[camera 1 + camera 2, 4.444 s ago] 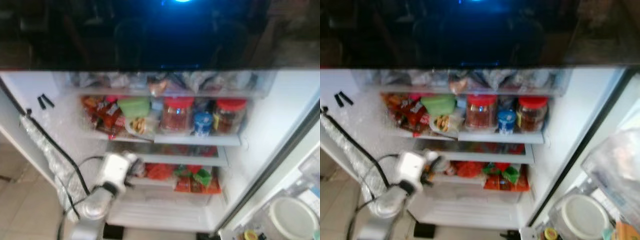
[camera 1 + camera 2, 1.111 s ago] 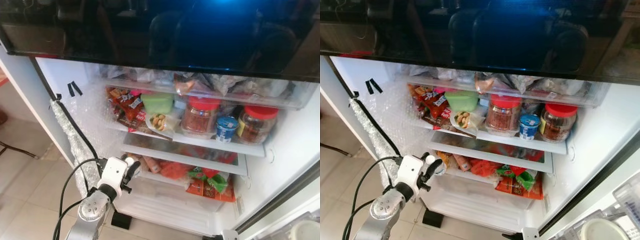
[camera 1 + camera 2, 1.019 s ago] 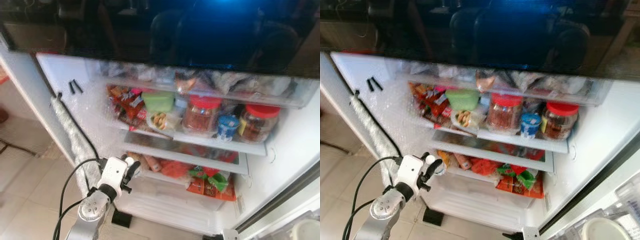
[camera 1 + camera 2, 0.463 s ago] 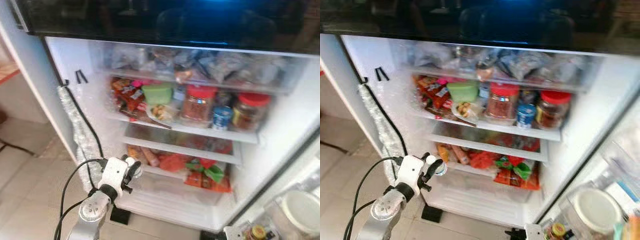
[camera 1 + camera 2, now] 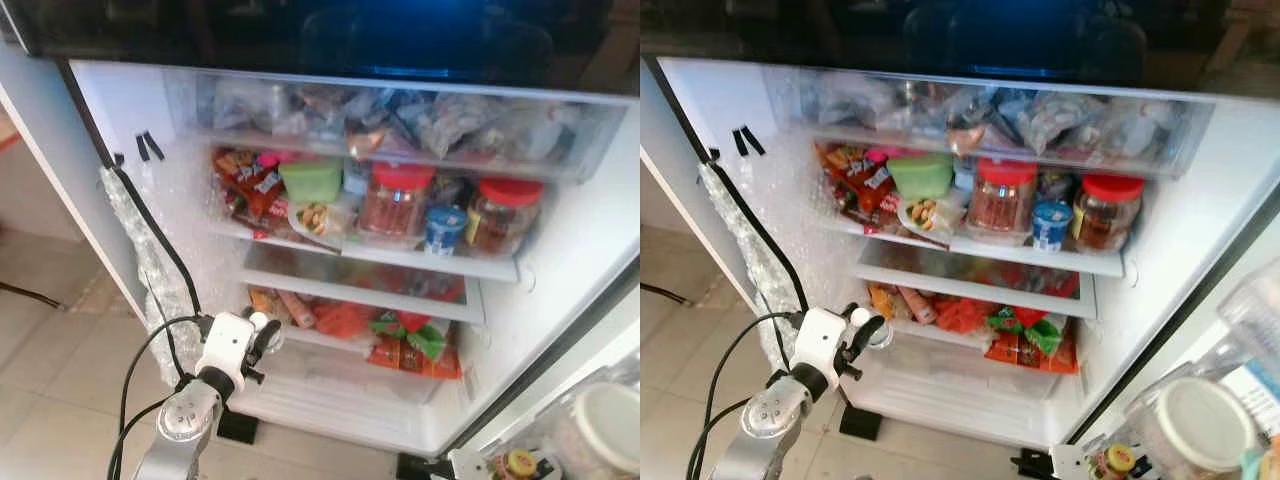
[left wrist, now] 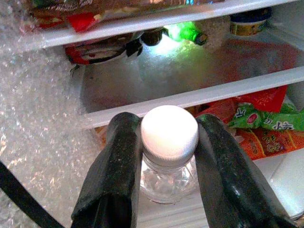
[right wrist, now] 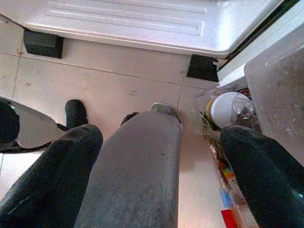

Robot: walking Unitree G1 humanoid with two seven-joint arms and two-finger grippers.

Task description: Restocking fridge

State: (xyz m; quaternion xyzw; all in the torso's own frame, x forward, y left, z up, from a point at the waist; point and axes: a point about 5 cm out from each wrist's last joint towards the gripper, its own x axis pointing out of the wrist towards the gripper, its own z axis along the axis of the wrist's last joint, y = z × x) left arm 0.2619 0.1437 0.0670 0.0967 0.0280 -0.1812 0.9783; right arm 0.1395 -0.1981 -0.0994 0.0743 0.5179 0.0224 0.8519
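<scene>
As the left wrist view reveals, left end effector [image 6: 168, 156] clamps white-capped bottle [image 6: 169, 142] | right end effector [image 7: 156, 166] apart

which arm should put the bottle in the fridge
Left. Its pincer is shut on the bottle, right before the open fridge at the lower shelves. The right pincer points at the floor, open around a grey object.

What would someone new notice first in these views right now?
The open fridge packed with food: two red-lidded glass jars and a green tub on the middle shelf. Low in front, the left gripper clamps a small clear bottle with a white screw cap. The right gripper hangs open above the tiled floor.
</scene>
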